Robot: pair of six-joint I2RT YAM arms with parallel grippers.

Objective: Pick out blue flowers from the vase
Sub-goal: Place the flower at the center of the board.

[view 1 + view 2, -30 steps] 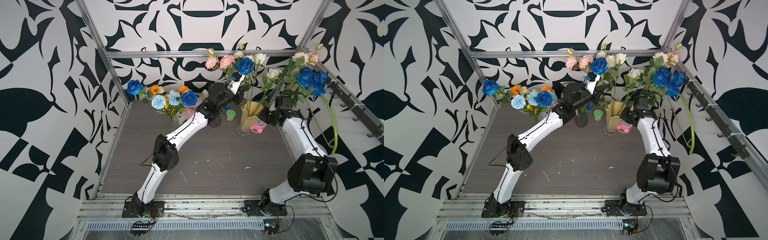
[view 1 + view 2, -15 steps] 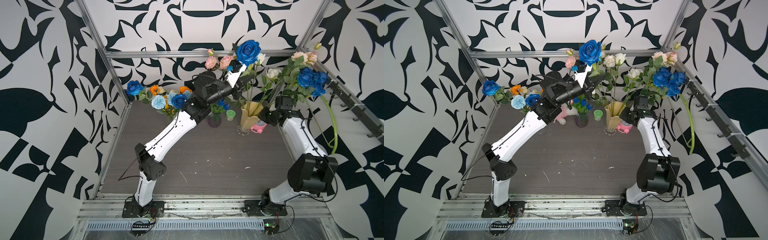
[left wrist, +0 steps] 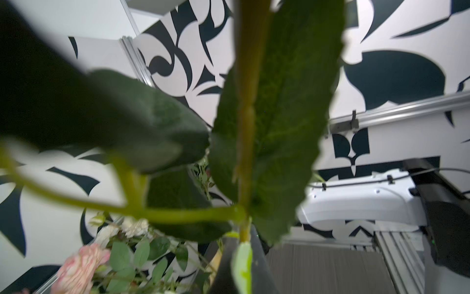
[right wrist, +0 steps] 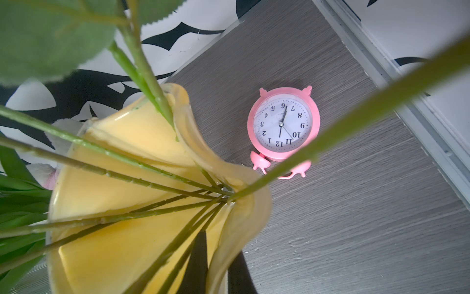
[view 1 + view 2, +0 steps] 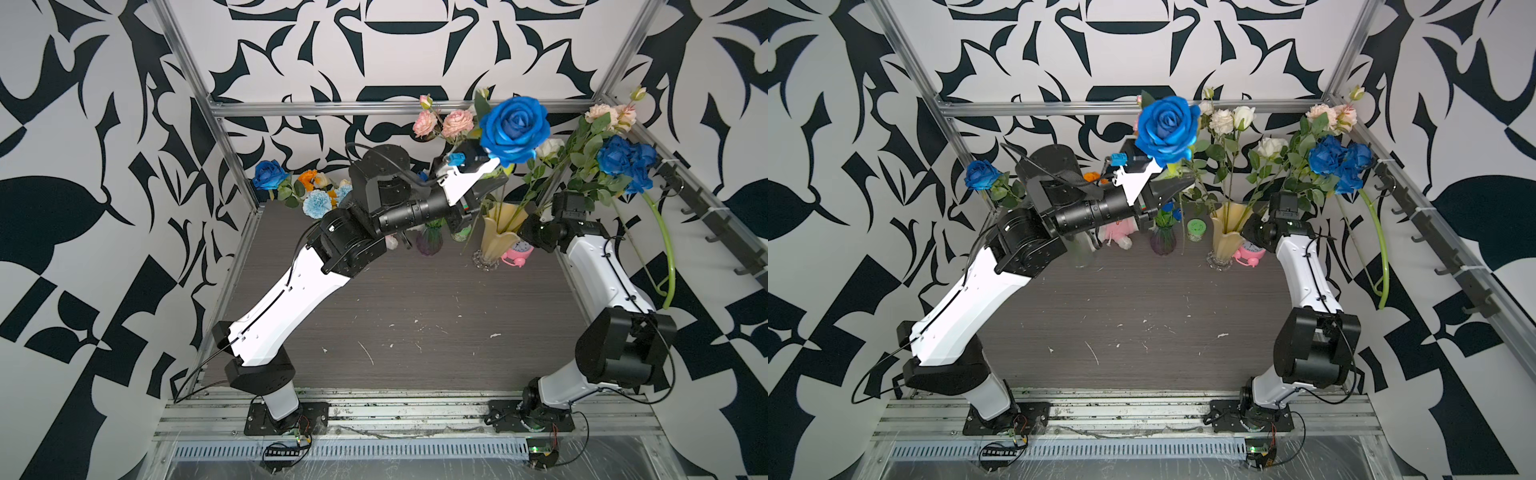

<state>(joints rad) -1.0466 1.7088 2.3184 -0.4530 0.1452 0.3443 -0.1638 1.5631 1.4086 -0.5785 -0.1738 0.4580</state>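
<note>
Holding: the left claw [image 5: 496, 183] is clenched on the stem [image 3: 245, 127] of a blue rose [image 5: 514, 124], just under the head.
Blue rose [image 5: 1168, 129]: large, deep blue and fully open, with paler petal edges. It sits at upper centre in both top views, above the other blooms.
Leaves [image 3: 279, 114]: broad, green and blurred, they fill the left wrist view.
Stem end: it hangs below the claw, left of the vase [image 5: 496, 232] and seemingly outside its mouth.
Other blue: a cluster [image 5: 627, 160] at upper right, a back rose [image 5: 269, 174] and pale carnations [image 5: 316, 203] at centre left.
Left arm: it rises from lower left with the elbow bent, the forearm near level and the wrist tilted up to the right.
Right arm: it is folded at lower right, with the forearm reaching up and left to the vase.
Right claw [image 5: 521, 228]: clenched on the vase rim [image 4: 256, 213], one finger inside and one outside.
Clock [image 4: 282, 124]: pink, just right of the vase base.
</note>
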